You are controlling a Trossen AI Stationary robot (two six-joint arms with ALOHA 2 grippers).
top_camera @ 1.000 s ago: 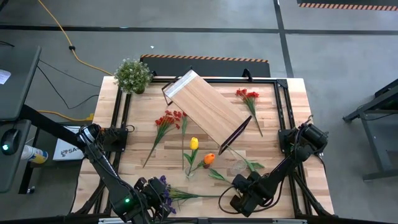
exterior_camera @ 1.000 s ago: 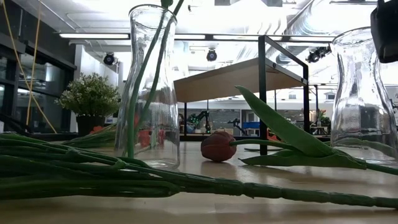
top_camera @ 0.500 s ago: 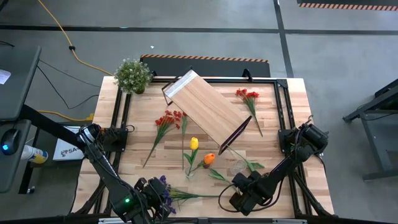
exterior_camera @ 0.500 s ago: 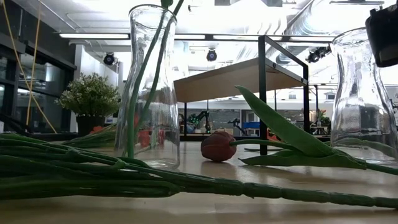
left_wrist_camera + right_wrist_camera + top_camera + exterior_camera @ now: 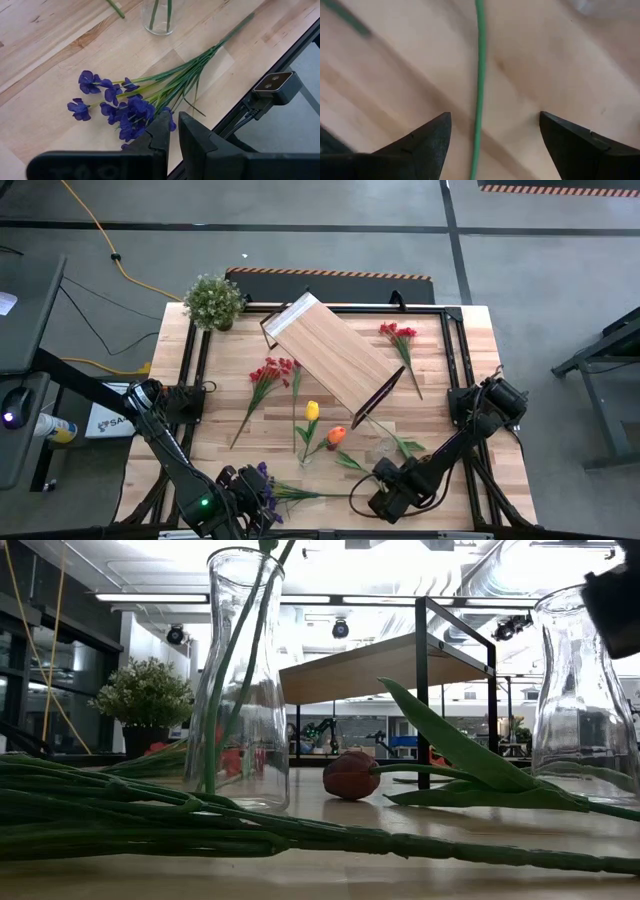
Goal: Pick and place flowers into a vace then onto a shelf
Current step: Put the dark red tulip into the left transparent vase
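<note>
A purple spray [image 5: 266,483] lies near the table's front edge, blossoms toward the left, and its thin stem [image 5: 330,494] runs right toward my right gripper [image 5: 380,502]. That gripper points down, open, with a green stem [image 5: 480,75] on the table between its fingers, untouched. My left gripper [image 5: 173,131] hovers shut above the purple blossoms [image 5: 117,107] with nothing in it. A yellow tulip [image 5: 312,411] stands in a glass vase [image 5: 240,690]. An orange tulip [image 5: 336,435] lies on the table. The shelf [image 5: 335,358] stands on the far half of the table.
A second glass vase [image 5: 585,700] stands beside my right gripper. Red sprays lie left [image 5: 270,372] and right [image 5: 398,333] of the shelf. A potted plant [image 5: 213,300] sits at the far left corner. Bare wood [image 5: 450,385] shows at the right.
My right gripper has tipped and turned a little in place over the stem; in the low view its dark body now sits more slanted beside the right vase. The flowers and vases lie as before.
</note>
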